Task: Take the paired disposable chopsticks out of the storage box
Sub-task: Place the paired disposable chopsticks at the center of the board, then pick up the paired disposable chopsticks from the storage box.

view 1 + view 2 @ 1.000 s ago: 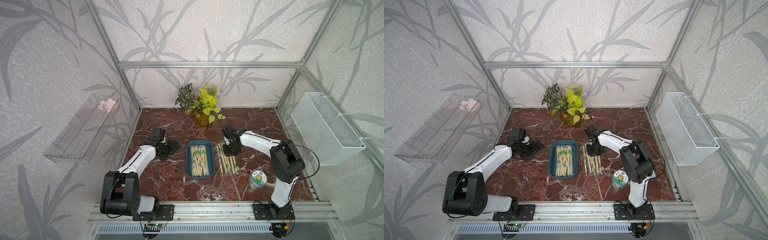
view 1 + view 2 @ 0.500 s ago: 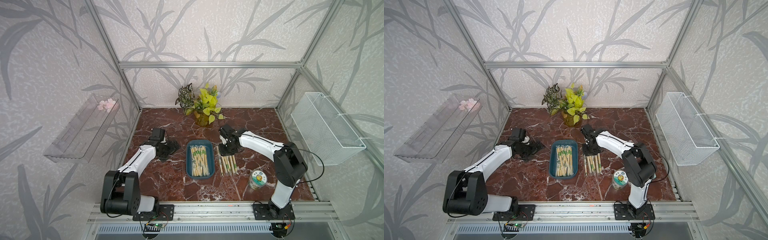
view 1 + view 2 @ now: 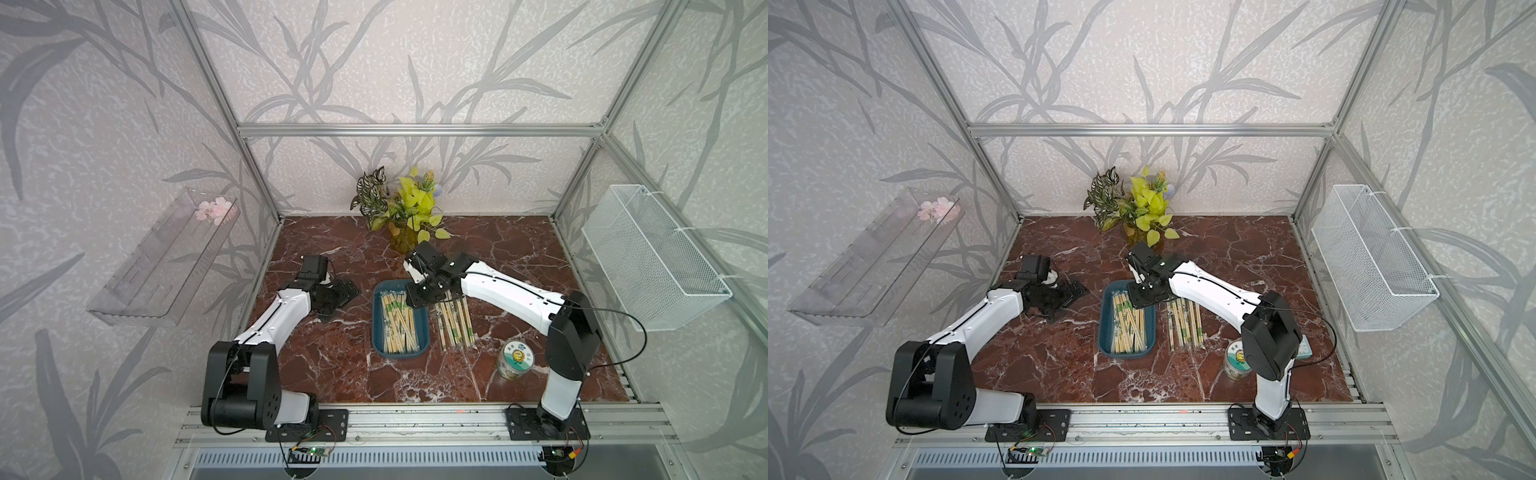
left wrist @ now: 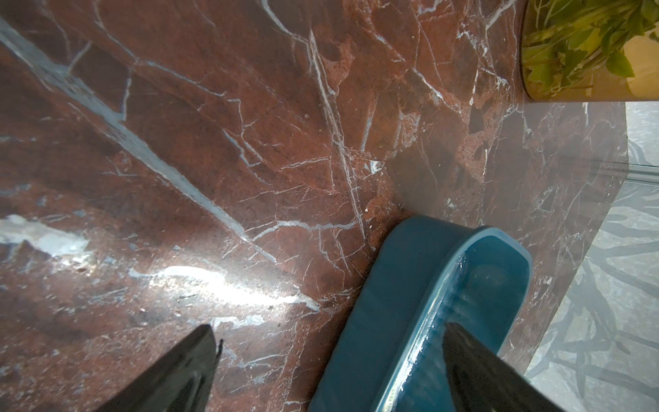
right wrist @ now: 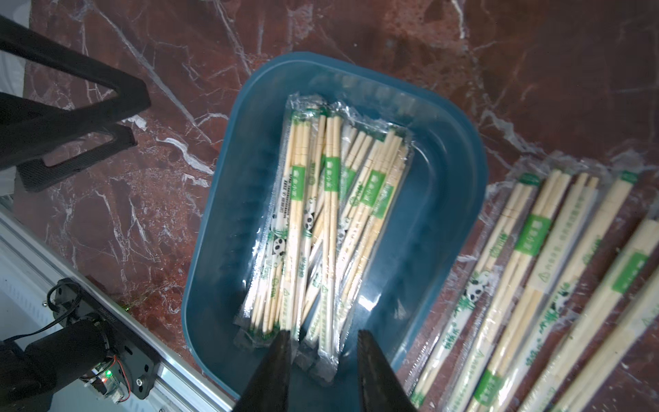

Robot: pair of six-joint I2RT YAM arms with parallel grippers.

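My right gripper (image 5: 322, 333) hangs over the far end of the shallow dark teal plastic storage box (image 3: 424, 328). Its jaws stand a narrow way apart. From the wrist camera I see nothing pinched between them, only the crinkled sleeve ends of the pile below.

The box sits near the middle of the red-brown marble desk (image 3: 332, 365), its long sides running from front edge to back edge. Inside it lies a loose heap of paired disposable chopsticks (image 5: 321, 214), pale bamboo in clear sleeves with green labels and small panda marks. More sleeved pairs (image 3: 455, 324) lie in a row on the desk just beside the box's right side.

My left gripper (image 4: 328, 328) is spread wide and holds nothing, low over the desk by the box's far left corner. One finger (image 4: 474, 364) overlaps that corner in the wrist view, but I cannot tell whether it touches.

A small round jar with a printed lid (image 3: 515, 359) stands towards the desk's front right corner.
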